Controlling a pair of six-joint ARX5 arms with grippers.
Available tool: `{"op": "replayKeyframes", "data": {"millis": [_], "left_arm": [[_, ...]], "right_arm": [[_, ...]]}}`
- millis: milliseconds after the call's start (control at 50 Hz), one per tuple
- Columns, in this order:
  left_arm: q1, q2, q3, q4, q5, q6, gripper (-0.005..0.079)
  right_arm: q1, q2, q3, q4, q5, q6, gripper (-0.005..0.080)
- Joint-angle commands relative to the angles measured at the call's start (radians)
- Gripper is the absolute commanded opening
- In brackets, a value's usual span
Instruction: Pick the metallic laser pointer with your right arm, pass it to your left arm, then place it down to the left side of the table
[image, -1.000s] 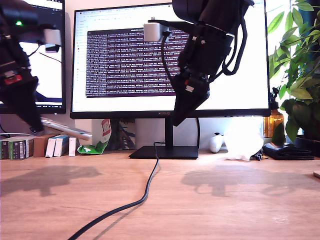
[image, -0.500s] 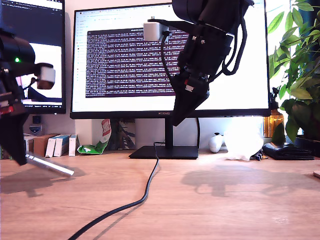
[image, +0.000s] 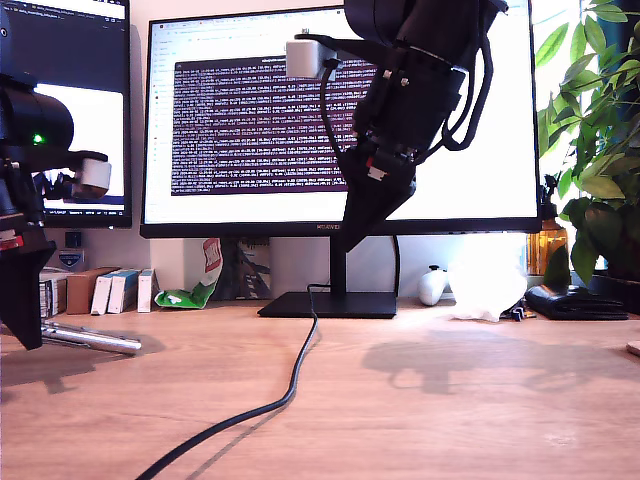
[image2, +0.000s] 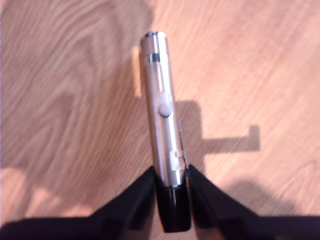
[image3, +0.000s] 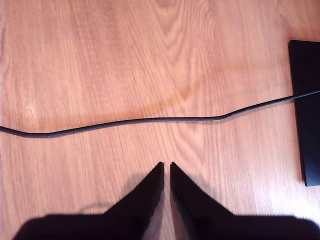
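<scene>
Exterior view, laser pointer: the metallic laser pointer lies low at the exterior view's left, long axis nearly level, free end pointing toward the exterior view's right and dipping slightly toward the surface; whether that end touches the wood I cannot tell.
First wrist view, laser pointer: the silver barrel runs straight out from the fingertips, its long axis in line with the hand, a small round button on its side and a dark band near its far end.
First hand: my first hand is clamped on the pointer's near end, one black finger on each side; in the exterior view it stands at the left edge with its tip down by the surface.
Second hand: my second hand has its fingertips drawn together with only a thin gap and nothing between them; in the exterior view it hangs high before the monitor, well apart from the pointer.
Cable: a black cable runs from the monitor's foot across the surface toward the near edge, and crosses under my second hand.
</scene>
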Motion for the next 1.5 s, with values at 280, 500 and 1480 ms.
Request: {"op": "replayKeyframes", "data": {"millis": [280, 500, 1480], "left_arm": [[-0.004, 0.009, 0.007, -0.046, 0.001, -0.034, 0.019], [-0.004, -0.072, 0.026, -0.061, -0.024, -0.033, -0.0019], [0.13, -0.398, -0.087, 0.131, 0.204, -0.372, -0.0018]], "right_arm": [[-0.01, 0.0, 0.012, -0.009, -0.003, 0.025, -0.001], [-0.071, -0.001, 0.012, -0.028, -0.003, 0.158, -0.001], [-0.444, -0.273, -0.072, 0.073, 0.057, 0.706, -0.001]]}}
